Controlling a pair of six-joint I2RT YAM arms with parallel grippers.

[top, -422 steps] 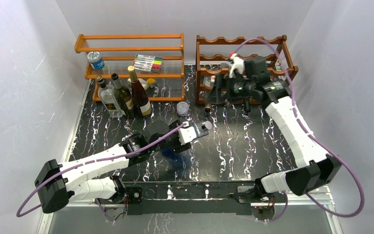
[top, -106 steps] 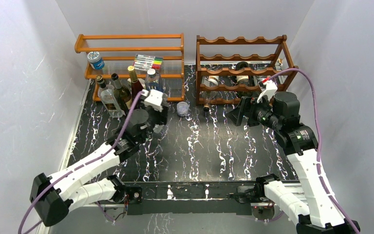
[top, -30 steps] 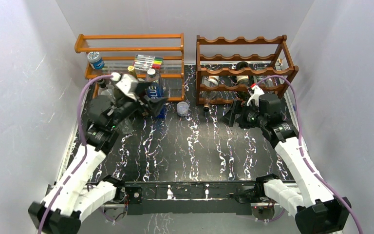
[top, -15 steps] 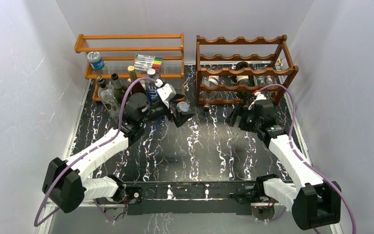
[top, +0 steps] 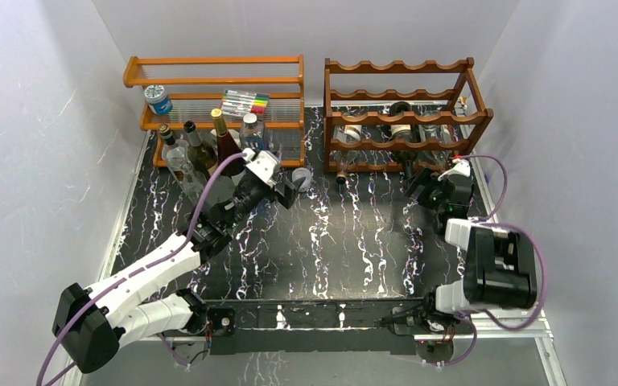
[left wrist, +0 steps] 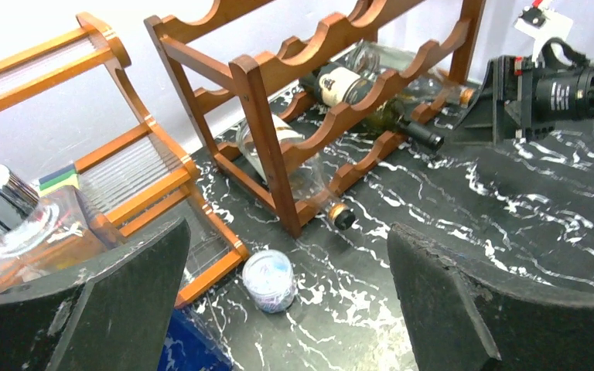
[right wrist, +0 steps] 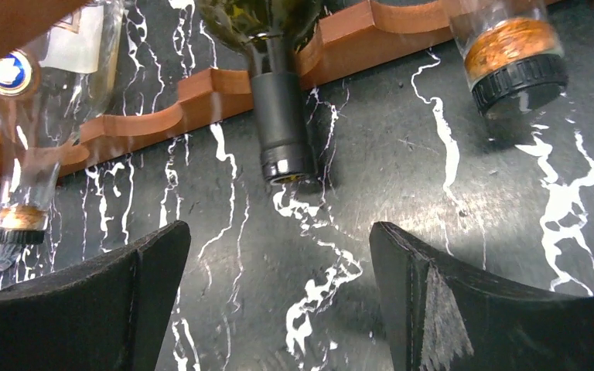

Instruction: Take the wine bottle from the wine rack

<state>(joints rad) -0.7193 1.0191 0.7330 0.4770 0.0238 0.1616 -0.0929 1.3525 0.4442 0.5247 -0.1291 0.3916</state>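
2 arms, 2 grippers, both spread wide & holding nothing. right gripper sits low over the black marbled table, just in front of the wine rack, w/ only bare tabletop between its fingers, clear of the glass. the rack is dark red-brown wood at the table's far edge, right half: wavy rails, 3 front rails, 4 cradles per rail.

wine bottle: dark green w/ black capsule. it lies in the lowest tier, neck over the bottom front rail & pointing at the right gripper, mouth close to the tabletop.

right wrist view shows 3 necks past that rail. the green one is in the middle, w/ 1 clear bottle w/ gold neck on one side & 1 clear bottle w/ amber band & black cap on the other. the tier above is empty.

left gripper hovers mid-table beside 1 small clear round jar, near the orange shelf. 4 upright bottles stand in front of that shelf. on it are 1 blue-label jar & 1 pack of markers.
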